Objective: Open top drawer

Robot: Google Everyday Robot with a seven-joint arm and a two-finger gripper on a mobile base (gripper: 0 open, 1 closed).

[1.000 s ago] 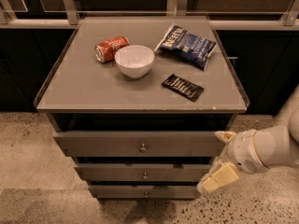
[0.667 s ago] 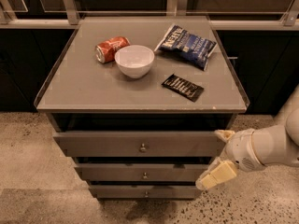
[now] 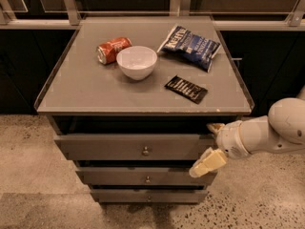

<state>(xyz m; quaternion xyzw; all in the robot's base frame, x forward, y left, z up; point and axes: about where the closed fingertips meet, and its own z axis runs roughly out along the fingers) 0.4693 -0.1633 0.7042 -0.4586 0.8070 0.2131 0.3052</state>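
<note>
Our claw (image 3: pixel 204 149), fingers apart, sits at the right end of the top drawer (image 3: pixel 105 147), right of its knob (image 3: pixel 146 151).

Overall light: dim and warm, falling from above.
Cabinet top (image 3: pixel 90 92): the most evenly lit surface, with a pale sheen along its front rim.
White bowl (image 3: pixel 137 61): brightest spot, with a soft shadow at its base.
Top drawer (image 3: pixel 109 147): dull grey, with a black shadow band above it.
Gripper (image 3: pixel 211 144): at the top drawer's right end, fingers spread, pale against the dark.
Floor (image 3: pixel 33 142): moderately lit, darker under the cabinet.
</note>
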